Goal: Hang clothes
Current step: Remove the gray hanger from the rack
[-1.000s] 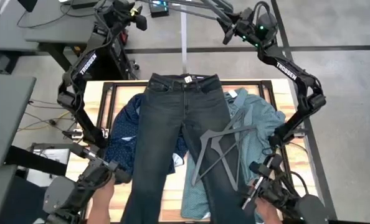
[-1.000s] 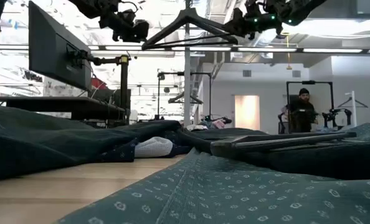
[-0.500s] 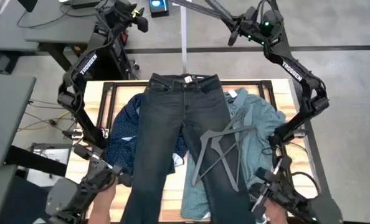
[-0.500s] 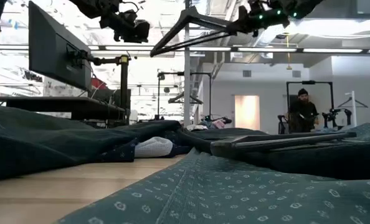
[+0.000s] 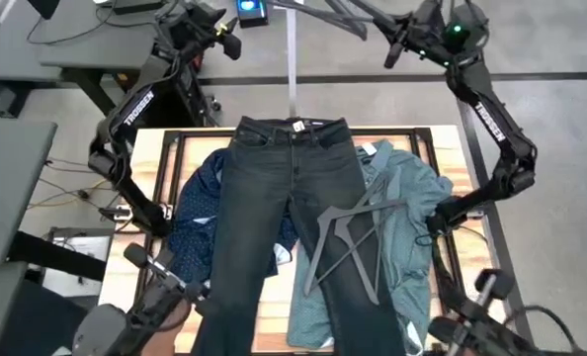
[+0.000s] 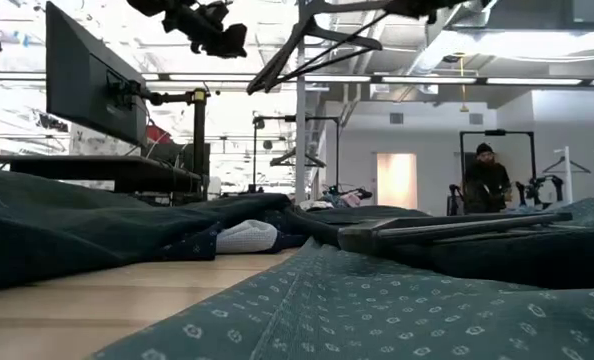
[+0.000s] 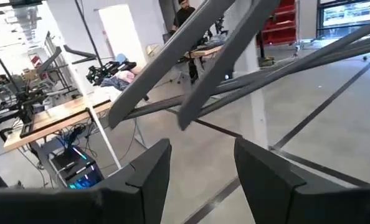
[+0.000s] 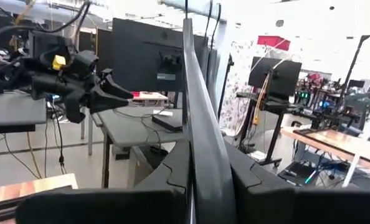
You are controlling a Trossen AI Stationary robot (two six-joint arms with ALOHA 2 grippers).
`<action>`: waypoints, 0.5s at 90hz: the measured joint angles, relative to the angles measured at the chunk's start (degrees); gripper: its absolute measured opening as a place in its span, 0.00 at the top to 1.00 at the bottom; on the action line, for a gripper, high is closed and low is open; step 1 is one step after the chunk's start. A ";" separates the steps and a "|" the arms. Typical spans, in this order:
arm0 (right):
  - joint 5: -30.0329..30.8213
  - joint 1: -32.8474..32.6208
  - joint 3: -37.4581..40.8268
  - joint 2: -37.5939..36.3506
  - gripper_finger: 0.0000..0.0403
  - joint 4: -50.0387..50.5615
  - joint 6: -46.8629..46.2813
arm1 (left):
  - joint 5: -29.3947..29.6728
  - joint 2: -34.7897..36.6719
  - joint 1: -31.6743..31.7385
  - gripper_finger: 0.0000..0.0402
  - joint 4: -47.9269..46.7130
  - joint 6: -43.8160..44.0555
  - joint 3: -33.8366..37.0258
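The charcoal jeans (image 5: 287, 213) are laid flat along the middle of the tabletop (image 5: 147, 158), waistband at the far edge, and serve as the landmark. The navy dotted shirt (image 5: 201, 213) is spread on the left of the jeans, partly tucked under them; the teal-green shirt (image 5: 405, 213) is spread on the right of the jeans, also partly under them. A black hanger (image 5: 351, 240) is rested across the right leg of the jeans and the teal-green shirt. The right gripper (image 5: 400, 42) is raised high beyond the waistband end of the jeans, off the tabletop, its jaws clamped on a second hanger (image 8: 200, 134), seen in the right wrist view as a dark bar pinched between the fingers; in the low view that hanger (image 6: 317, 45) is held tilted up near the ceiling. The left gripper (image 5: 229, 30) is also raised beyond the waistband end, on the left, jaws parted with nothing between them, as seen in the left wrist view. A person (image 6: 485, 180) is seen far back in the room
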State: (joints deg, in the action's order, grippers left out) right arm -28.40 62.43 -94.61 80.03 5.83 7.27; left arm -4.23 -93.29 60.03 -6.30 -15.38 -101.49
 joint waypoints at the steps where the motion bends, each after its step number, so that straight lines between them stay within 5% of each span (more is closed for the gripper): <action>1: 0.00 0.00 0.00 -0.25 0.93 0.31 0.03 | 0.00 0.18 -0.05 0.60 -0.09 0.00 0.00; 45: 2.06 -1.31 0.00 -13.62 0.93 12.89 -2.36 | 0.04 7.02 -2.91 0.60 -9.06 -0.15 -0.02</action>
State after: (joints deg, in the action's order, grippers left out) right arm -26.34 61.13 -94.61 66.41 18.72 4.91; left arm -4.19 -86.27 57.12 -15.36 -15.53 -101.51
